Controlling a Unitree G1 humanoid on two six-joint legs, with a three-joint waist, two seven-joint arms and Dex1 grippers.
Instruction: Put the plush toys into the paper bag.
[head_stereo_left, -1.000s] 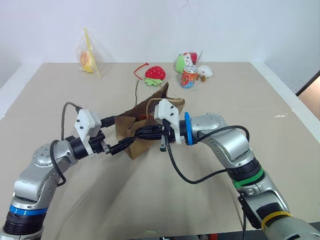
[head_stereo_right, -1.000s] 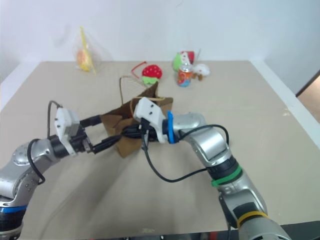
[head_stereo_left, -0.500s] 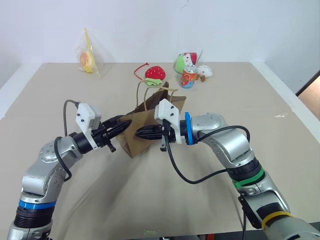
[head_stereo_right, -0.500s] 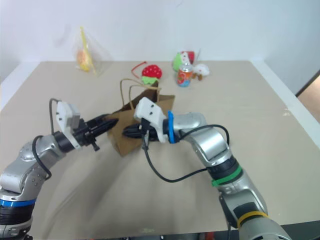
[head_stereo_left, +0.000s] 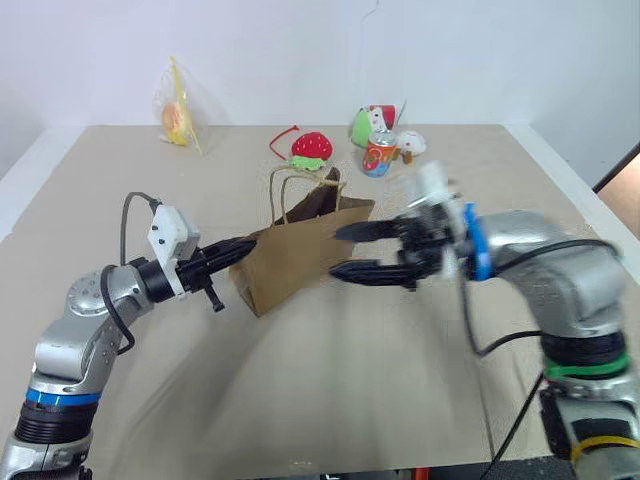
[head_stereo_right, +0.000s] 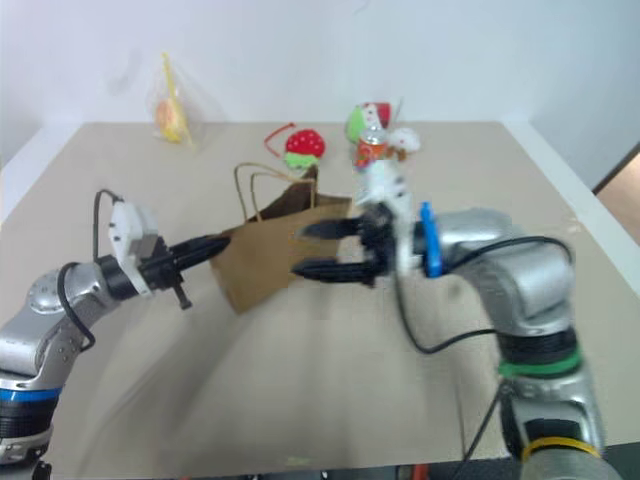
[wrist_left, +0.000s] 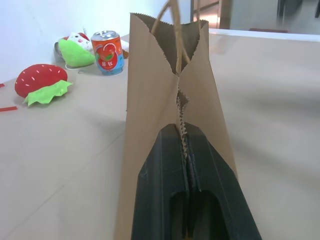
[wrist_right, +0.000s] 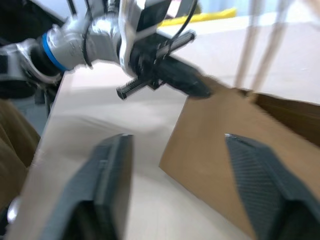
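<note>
On table (head_stereo_left: 330, 400), left claw (head_stereo_left: 243, 249) pinching paper bag (head_stereo_left: 300, 250)

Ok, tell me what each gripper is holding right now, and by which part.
The left gripper is shut on the paper bag, pinching its folded side edge. The right gripper is open beside the bag, holding nothing.

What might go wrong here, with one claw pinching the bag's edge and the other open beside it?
The left gripper pinches only a thin edge of the paper bag, so the paper might tear or slip free. The right gripper, open beside the bag, holds nothing, so the bag may tip or sag. The bag's mouth looks narrow, so a toy dropped in might catch on its rim.
</note>
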